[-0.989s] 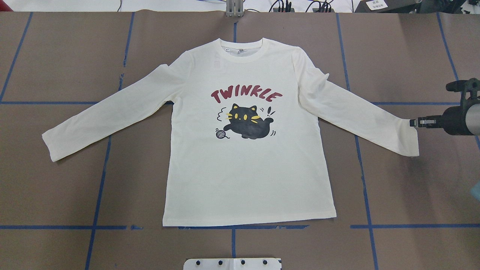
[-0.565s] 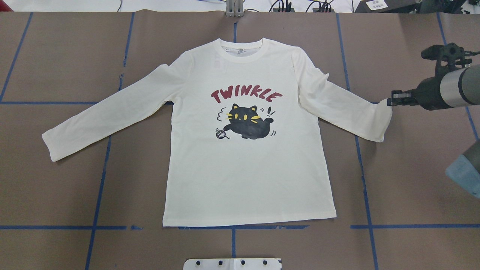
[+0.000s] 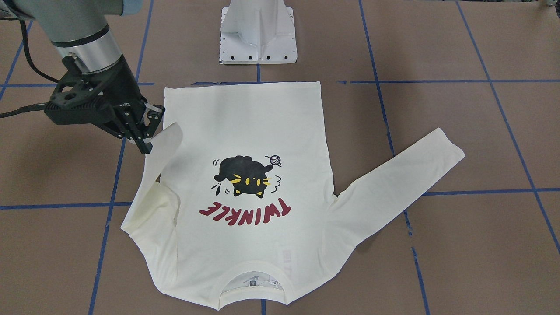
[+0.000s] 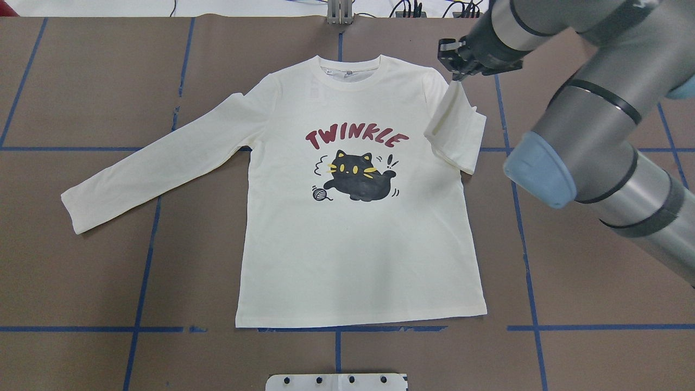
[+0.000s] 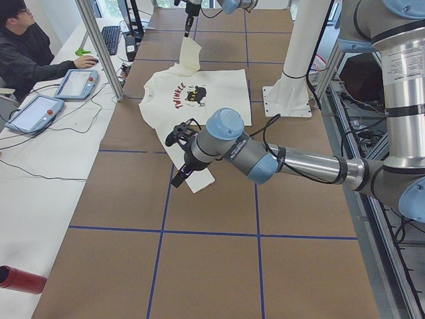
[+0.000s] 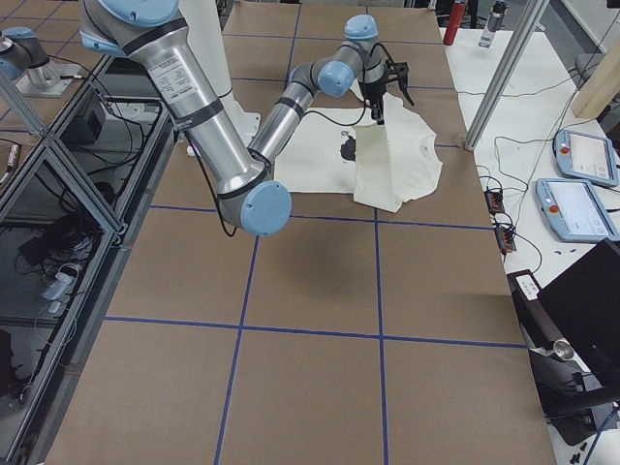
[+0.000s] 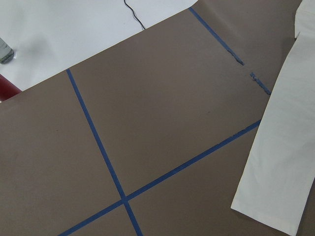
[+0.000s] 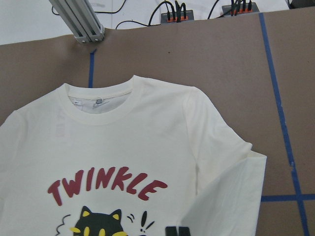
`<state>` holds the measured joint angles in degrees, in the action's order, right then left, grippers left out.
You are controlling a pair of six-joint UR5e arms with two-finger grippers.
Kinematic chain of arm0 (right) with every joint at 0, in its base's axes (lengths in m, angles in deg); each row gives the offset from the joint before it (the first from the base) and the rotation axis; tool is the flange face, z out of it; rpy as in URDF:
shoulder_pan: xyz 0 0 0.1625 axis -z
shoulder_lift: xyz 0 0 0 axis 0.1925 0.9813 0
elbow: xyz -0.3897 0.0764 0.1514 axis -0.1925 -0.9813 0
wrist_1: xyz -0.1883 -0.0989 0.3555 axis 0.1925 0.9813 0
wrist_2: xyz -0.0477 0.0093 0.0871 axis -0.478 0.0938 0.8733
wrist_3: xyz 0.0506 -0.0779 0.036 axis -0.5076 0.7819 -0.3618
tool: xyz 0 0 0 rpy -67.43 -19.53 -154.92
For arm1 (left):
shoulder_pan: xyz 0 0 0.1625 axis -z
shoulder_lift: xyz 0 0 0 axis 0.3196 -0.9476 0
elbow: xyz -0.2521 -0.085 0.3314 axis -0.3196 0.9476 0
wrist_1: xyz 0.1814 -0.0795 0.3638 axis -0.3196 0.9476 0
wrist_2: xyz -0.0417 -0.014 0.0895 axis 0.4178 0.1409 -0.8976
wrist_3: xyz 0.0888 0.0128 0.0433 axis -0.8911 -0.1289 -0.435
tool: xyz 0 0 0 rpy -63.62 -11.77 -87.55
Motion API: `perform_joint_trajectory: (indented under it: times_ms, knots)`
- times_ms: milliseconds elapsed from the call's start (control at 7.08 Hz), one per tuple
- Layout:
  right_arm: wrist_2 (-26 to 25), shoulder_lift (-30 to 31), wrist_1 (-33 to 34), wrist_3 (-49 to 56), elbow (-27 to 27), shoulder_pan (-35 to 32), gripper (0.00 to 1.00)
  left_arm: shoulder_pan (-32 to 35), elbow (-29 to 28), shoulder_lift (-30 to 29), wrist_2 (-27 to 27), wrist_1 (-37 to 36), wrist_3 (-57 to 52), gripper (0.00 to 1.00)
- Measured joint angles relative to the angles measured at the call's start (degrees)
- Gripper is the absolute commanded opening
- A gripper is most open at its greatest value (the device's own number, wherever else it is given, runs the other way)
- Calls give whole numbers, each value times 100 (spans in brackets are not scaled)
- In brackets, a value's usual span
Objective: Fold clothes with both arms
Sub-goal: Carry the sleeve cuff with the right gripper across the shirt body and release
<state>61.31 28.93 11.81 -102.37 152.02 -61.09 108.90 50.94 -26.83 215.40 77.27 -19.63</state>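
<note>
The cream T-shirt (image 4: 353,244) lies flat, print side up, with the black cat and red "TWINKLE" showing. My right gripper (image 4: 453,61) is shut on the cuff of the right sleeve (image 4: 456,127) and holds it lifted over the right shoulder, so the sleeve hangs doubled. The front view shows the same gripper (image 3: 146,131) at the shirt's edge. The left sleeve (image 4: 157,163) lies stretched out flat. My left gripper (image 5: 180,174) shows only in the left side view, hovering by that sleeve's cuff (image 7: 275,196); it is open.
The brown table is marked with blue tape lines (image 4: 144,271). The white pedestal base (image 3: 258,35) stands at the robot's side of the shirt hem. A person (image 5: 33,46) sits at a side bench with teach pendants (image 5: 76,83). An aluminium post (image 5: 99,46) stands nearby.
The right gripper has carried the right cuff up off the table and in from the far right toward the shoulder, doubling the sleeve over. The shirt body and the left sleeve have not moved.
</note>
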Motion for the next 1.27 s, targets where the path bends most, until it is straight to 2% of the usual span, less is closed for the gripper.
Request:
perform_joint_trajectory:
  times_ms: [283,424,706,989,1130,1272]
  knots:
    - [-862,-1336,57,-67,-1199,690,0,0,-20,-11,-2,0,20,100]
    - [-1361,-1764,-155,-254,-1879,1118,0,0,-26,-12,-1,0,24,100]
    - [-2403,-2359,-1325,-776,-3518,1880,0,0,-43,-5,5,0,22,100]
    - [-3057,-2720,-1837,-1167,-4487,2347,4,2,-51,6,6,0,21,100]
    - [-3169,-2968,-1950,-1335,-4895,2425,75,4,-55,9,5,0,21,100]
    - [-3216,-3163,-2098,-1553,-5222,2455,100,3,-58,9,1,0,21,100]
